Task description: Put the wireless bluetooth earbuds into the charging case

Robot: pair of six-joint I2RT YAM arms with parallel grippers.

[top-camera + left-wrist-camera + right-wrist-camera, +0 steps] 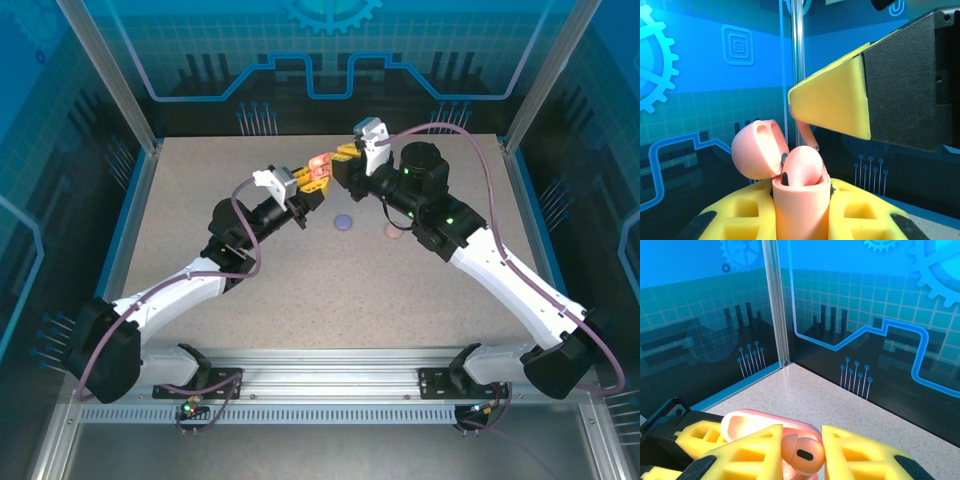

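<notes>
left gripper (306,182): sat over the middle of the rear half of the surface, its arm angled in from the left. Its jaws were clenched on the lower body of the pink case, with a yellow pad (747,207) on either side.
pink case (800,207): was held upright between the left jaws. Its lid (756,147) was hinged open and tipped back to the left in the left wrist view, with the hollow inside showing.
right gripper (801,439): sat tip to tip with the left gripper, its arm angled in from the right. Its jaws were grasping the pink earbud between two yellow fingers (747,450).
pink earbud (802,456): its rounded head, marked with a dark oval, sat at the open mouth of the pink case, between the right jaws and against the rim. How far down it sat in its socket could not be told.
right finger from the left wrist: a yellow wedge on a black backing slanted down from the right. Its tip hung just above the open case.
surface (300,300): was speckled beige and walled round by blue printed panels.
purple object (343,222): was small and round. It lay on the surface on the near side of the two grippers, apart from both.
pinkish object (392,233): lay on the surface to the right of the purple object. It was right beside the right arm and partly hidden by it, and what it was could not be told.
</notes>
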